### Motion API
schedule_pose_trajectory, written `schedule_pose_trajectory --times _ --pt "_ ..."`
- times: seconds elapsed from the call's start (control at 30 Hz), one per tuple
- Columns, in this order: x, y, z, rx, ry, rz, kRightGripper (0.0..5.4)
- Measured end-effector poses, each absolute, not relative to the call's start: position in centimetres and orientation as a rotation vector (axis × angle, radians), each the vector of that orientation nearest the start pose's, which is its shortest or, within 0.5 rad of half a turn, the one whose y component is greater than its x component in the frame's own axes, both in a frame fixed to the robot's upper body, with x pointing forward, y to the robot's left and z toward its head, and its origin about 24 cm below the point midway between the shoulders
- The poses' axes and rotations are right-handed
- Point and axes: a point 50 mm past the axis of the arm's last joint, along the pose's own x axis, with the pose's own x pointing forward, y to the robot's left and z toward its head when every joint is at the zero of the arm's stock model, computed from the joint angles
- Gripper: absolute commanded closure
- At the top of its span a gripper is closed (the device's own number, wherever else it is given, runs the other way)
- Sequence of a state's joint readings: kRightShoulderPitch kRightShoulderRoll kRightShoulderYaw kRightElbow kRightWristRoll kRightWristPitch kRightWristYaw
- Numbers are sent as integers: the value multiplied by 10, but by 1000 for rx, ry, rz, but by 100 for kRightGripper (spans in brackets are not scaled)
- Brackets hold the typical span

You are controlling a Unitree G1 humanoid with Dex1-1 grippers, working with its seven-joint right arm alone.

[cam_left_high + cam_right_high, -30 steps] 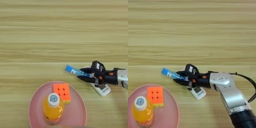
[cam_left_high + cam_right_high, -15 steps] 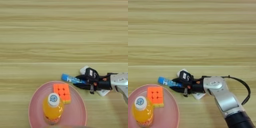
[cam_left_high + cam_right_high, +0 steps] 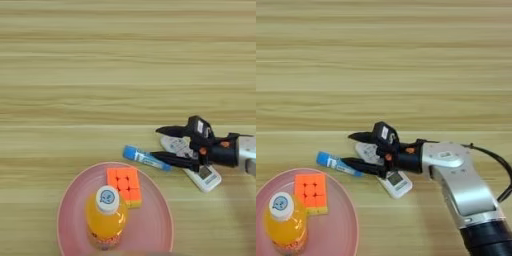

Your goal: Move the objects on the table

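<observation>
The two black fingers of the right gripper (image 3: 161,145) stood spread apart, pointing toward the left of the frame, one tip high and one low with a clear gap of bare wood between them, clamped on nothing. The lower finger lay along or just beside the right end of the blue tube (image 3: 145,158); whether it touched the tube could not be told. The tube rested flat on the table (image 3: 100,60) in the lower middle of the frame, its lighter cap end toward the left, just above the rim of the pink plate (image 3: 67,215). The white remote (image 3: 200,172) lay under the gripper body, slanting down toward the lower right. On the plate, in the lower left of the frame, the orange puzzle cube (image 3: 124,186) lay flat and the juice bottle (image 3: 104,215) stood upright right beside it, white cap up; from above it was hard to say whether they touched.

As a judgement, the step in hand concerned the tube: it lay loose beside the plate, not yet on it. If the plate was the goal, the next move would call for the fingers to straddle the tube's body and close squarely, since a slim round tube rolls easily, and then to land it in the bare part of the plate clear of the bottle, which could topple.
</observation>
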State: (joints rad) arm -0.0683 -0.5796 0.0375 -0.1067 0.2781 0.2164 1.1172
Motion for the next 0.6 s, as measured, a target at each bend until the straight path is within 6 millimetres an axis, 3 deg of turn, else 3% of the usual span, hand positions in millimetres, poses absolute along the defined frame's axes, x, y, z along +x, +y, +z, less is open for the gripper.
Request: schedule_pose_trajectory --times 0.2,0.37,0.6 --pt "247 -219 108 -187 125 1054 117" --pt "252 -237 94 -220 219 955 63" --pt "248 -230 83 -226 259 1012 4"
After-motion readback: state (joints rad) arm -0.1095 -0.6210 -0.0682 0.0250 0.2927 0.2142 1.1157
